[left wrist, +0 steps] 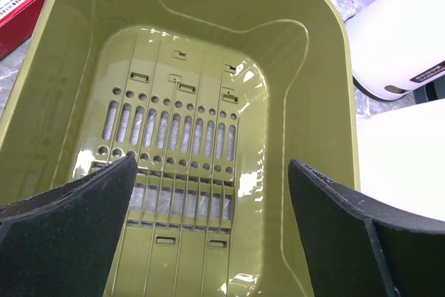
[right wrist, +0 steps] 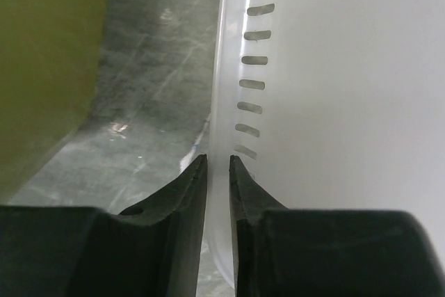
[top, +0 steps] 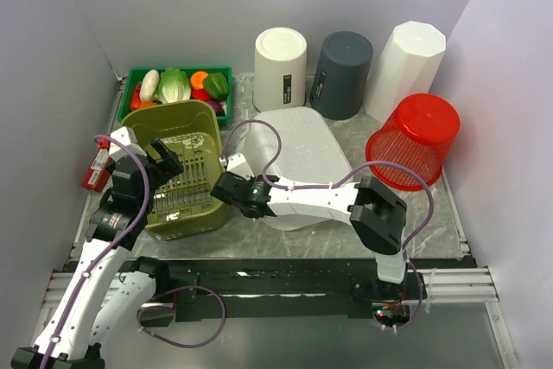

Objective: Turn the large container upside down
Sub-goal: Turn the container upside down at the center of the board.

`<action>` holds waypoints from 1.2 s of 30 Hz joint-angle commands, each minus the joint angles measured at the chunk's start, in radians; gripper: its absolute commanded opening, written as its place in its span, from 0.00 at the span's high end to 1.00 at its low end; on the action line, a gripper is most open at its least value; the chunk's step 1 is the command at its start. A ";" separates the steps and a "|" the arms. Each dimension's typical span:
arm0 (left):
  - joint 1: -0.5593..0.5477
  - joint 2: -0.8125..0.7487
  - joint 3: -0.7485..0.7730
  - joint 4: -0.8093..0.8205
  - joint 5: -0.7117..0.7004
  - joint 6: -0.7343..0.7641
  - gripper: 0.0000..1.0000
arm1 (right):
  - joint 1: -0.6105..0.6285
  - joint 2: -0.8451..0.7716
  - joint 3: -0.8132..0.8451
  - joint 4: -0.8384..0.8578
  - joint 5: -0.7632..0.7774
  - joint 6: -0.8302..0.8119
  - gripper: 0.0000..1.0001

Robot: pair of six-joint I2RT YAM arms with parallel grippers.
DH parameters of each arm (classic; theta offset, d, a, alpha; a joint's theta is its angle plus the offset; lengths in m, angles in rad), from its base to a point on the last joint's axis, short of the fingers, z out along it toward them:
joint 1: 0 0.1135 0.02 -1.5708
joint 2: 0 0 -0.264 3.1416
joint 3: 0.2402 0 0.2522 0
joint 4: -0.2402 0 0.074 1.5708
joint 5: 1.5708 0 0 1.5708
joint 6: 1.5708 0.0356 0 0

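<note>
The large white container lies bottom up in the middle of the table, its slotted wall filling the right of the right wrist view. My right gripper is at its near left rim. The jaws stand only a narrow gap apart, and the translucent rim fills that gap. My left gripper hangs wide open over the olive green basket. Nothing sits between its fingers, and the basket's slotted floor shows below them.
A green crate of vegetables stands at the back left. A white round bin, a dark grey bin and a white faceted bin line the back. A red mesh basket is at the right, a red box at the left.
</note>
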 commanded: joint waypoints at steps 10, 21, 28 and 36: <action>-0.002 -0.004 0.014 0.019 -0.003 0.002 0.04 | 0.008 -0.106 -0.034 0.093 -0.081 0.042 0.71; -0.002 -0.004 0.014 0.019 -0.002 0.003 0.04 | 0.006 -0.175 -0.057 0.112 -0.084 0.040 0.66; -0.002 -0.003 0.014 0.017 -0.002 0.002 0.04 | 0.009 -0.327 -0.089 0.164 -0.078 -0.007 0.51; -0.002 -0.001 0.013 0.019 0.000 0.005 0.04 | 0.003 -0.435 -0.086 0.198 -0.029 -0.118 0.07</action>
